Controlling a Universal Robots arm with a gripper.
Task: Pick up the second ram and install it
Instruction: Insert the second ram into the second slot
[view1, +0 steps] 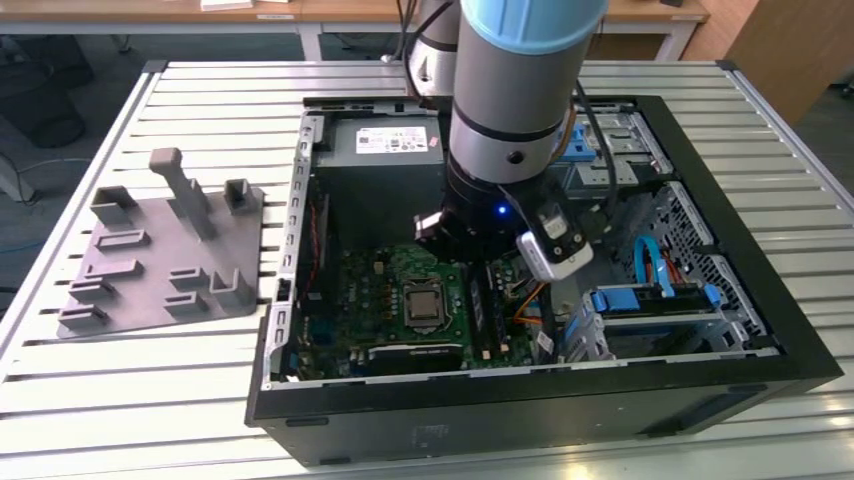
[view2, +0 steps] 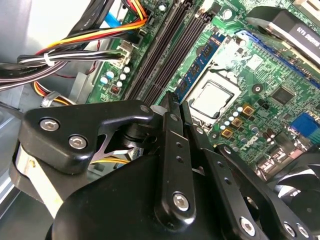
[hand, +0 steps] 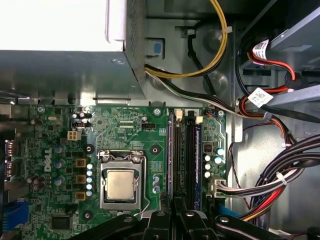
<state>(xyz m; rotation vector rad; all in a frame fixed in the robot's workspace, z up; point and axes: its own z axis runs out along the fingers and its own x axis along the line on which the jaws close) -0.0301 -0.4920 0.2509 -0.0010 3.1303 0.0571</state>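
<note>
My gripper (view1: 467, 262) reaches down inside the open black computer case (view1: 747, 370), over the green motherboard (view1: 367, 290). In the second wrist view its two black fingers (view2: 170, 130) stand close together, shut on the second ram (view2: 199, 62), a slim blue board with black chips. The stick runs out from the fingertips, parallel to the long black memory slots (view2: 165, 50) and just on the processor's side of them. In the first wrist view the gripper (hand: 175, 206) sits at the near end of the memory slots (hand: 182, 160), beside the processor socket (hand: 120, 185).
A grey power supply (view1: 387, 140) fills the case's far end. Bundled cables (hand: 280, 185) and a blue-trimmed drive cage (view1: 661, 300) crowd the side past the slots. A grey fixture plate (view1: 160, 260) with upright blocks lies on the slatted table at the exterior view's left.
</note>
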